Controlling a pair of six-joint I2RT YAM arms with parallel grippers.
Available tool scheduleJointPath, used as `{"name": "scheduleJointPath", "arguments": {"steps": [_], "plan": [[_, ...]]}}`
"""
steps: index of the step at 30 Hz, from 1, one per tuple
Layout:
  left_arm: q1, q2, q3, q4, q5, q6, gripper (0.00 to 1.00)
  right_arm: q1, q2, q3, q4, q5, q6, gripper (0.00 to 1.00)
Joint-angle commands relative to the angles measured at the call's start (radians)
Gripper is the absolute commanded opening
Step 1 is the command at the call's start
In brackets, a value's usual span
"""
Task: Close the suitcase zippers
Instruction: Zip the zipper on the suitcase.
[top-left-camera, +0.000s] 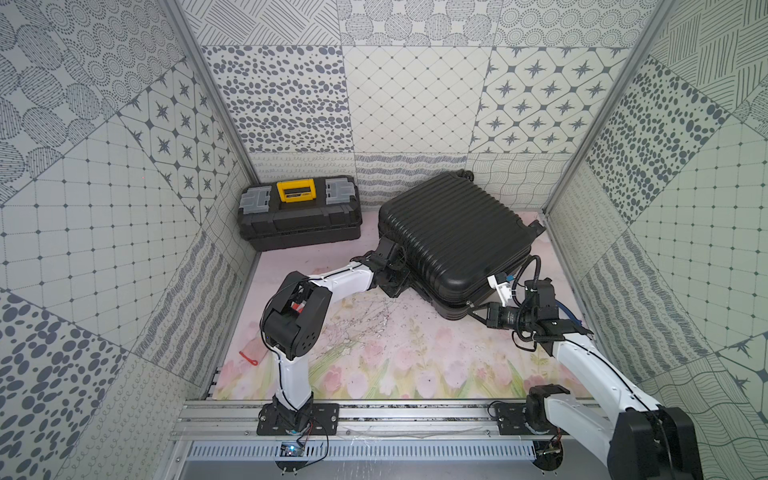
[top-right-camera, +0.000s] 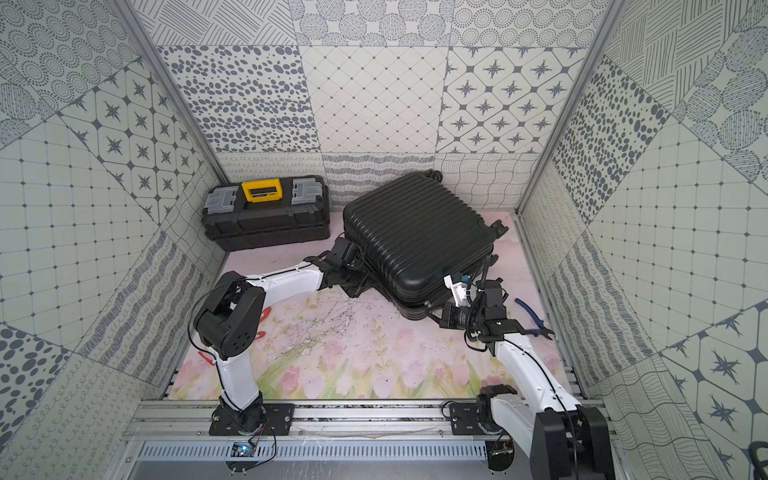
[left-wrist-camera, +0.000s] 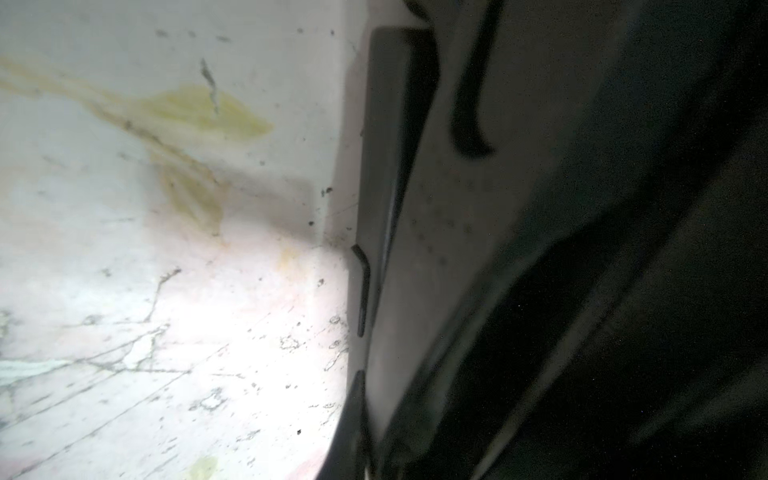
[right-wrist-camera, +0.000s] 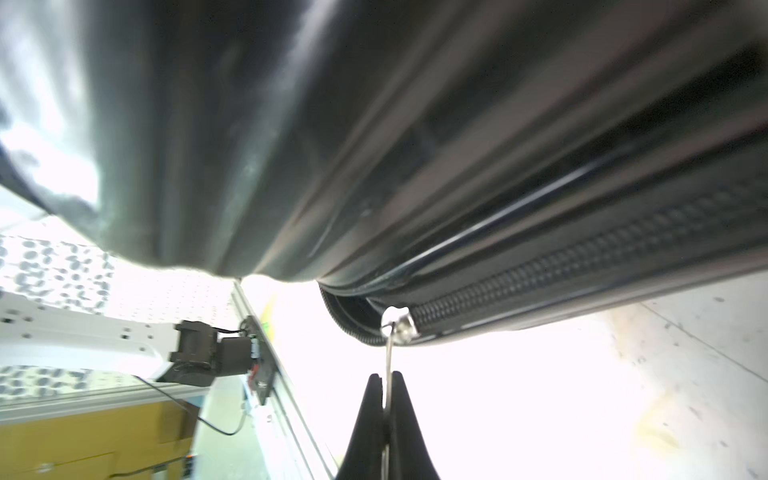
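The suitcase (top-left-camera: 453, 237) lies flat on the floral mat (top-left-camera: 374, 365), right of the toolbox (top-left-camera: 299, 216). The left gripper (top-left-camera: 395, 282), clenched, seems to touch its side, though blurred; the right gripper (right-wrist-camera: 386, 376) pinches the zipper pull (right-wrist-camera: 388, 353) at its near corner.

Setting: robot test cell in a lab, not a home or shop.
Enclosure: printed pattern panels (top-left-camera: 415, 104) on three sides, held by aluminium posts (top-left-camera: 206, 83).
Floor: tulip-print mat (top-left-camera: 395, 365), scratched and speckled.
Mounting: left arm (top-left-camera: 291, 374) and right arm (top-left-camera: 582, 365), each bolted to a slotted aluminium rail (top-left-camera: 415, 415).
Wiring: vented cable duct (top-left-camera: 415, 451); bare circuit board (top-left-camera: 289, 449) with loose leads.
Props: suitcase (top-left-camera: 457, 241), toolbox (top-left-camera: 299, 216), blue-handled pliers (top-right-camera: 530, 313) on the mat.
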Motion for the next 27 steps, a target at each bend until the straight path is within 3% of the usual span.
{"name": "scheduleJointPath", "arguments": {"steps": [1, 9, 21, 27], "plan": [[0.006, 0.020, 0.013, 0.111, 0.059, -0.033, 0.00, 0.077, -0.098, 0.018, -0.015, 0.053, -0.085, 0.00], [-0.020, 0.024, 0.003, 0.127, 0.042, -0.122, 0.00, 0.374, -0.198, 0.082, -0.129, 0.375, -0.190, 0.00], [-0.109, 0.021, -0.006, 0.199, 0.040, -0.225, 0.00, 0.721, -0.025, 0.201, -0.030, 0.634, -0.282, 0.00], [-0.150, -0.004, -0.037, 0.257, 0.041, -0.293, 0.00, 0.810, 0.073, 0.248, 0.054, 0.718, -0.182, 0.00]]}}
